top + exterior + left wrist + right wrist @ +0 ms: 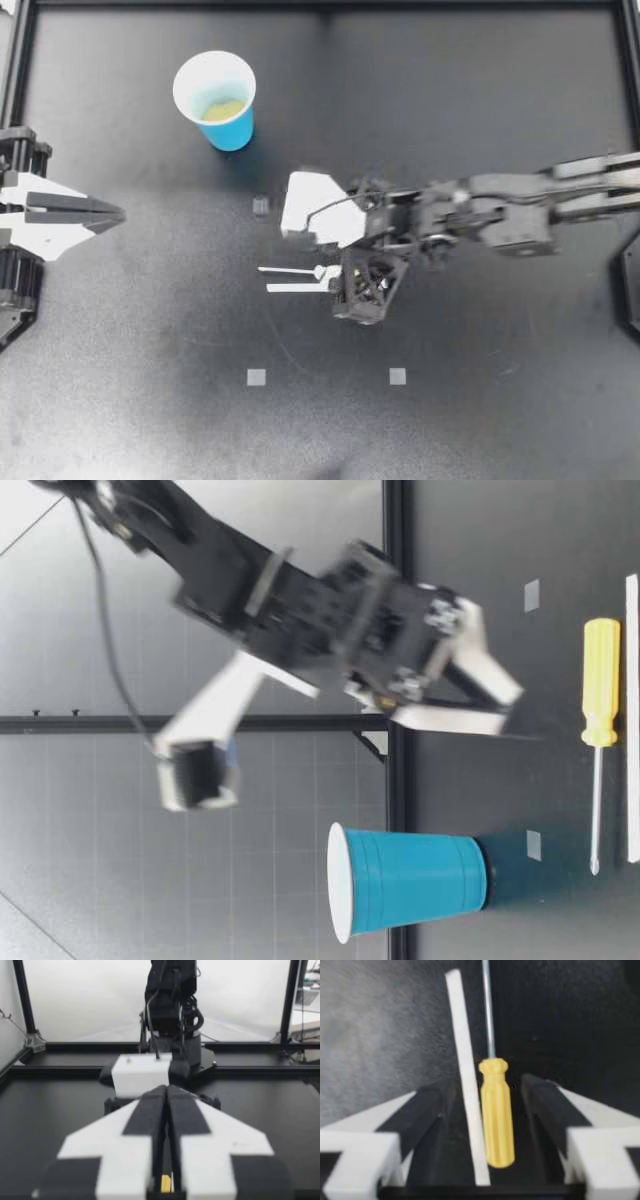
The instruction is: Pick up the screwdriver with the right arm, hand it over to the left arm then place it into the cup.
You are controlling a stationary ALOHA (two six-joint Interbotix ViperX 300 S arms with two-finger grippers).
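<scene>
The blue cup (215, 100) stands upright at the back left of the table, and the low view shows the cup (410, 880) farther from that camera than the screwdriver. The yellow-handled screwdriver (600, 680) lies flat, its tip toward the cup's side. From above, only the screwdriver's shaft (285, 270) shows. My right gripper (345, 280) points down over the handle, a little above it. In the right wrist view the handle (496, 1115) lies between the open fingers of my right gripper (485, 1085), untouched. My left gripper (100, 212) waits shut at the left edge.
A thin white strip (297, 288) lies alongside the screwdriver, on the side away from the cup, and also runs between the right fingers (465, 1075). Small grey square markers (256, 377) dot the mat. Black frame rails (20, 60) border the table.
</scene>
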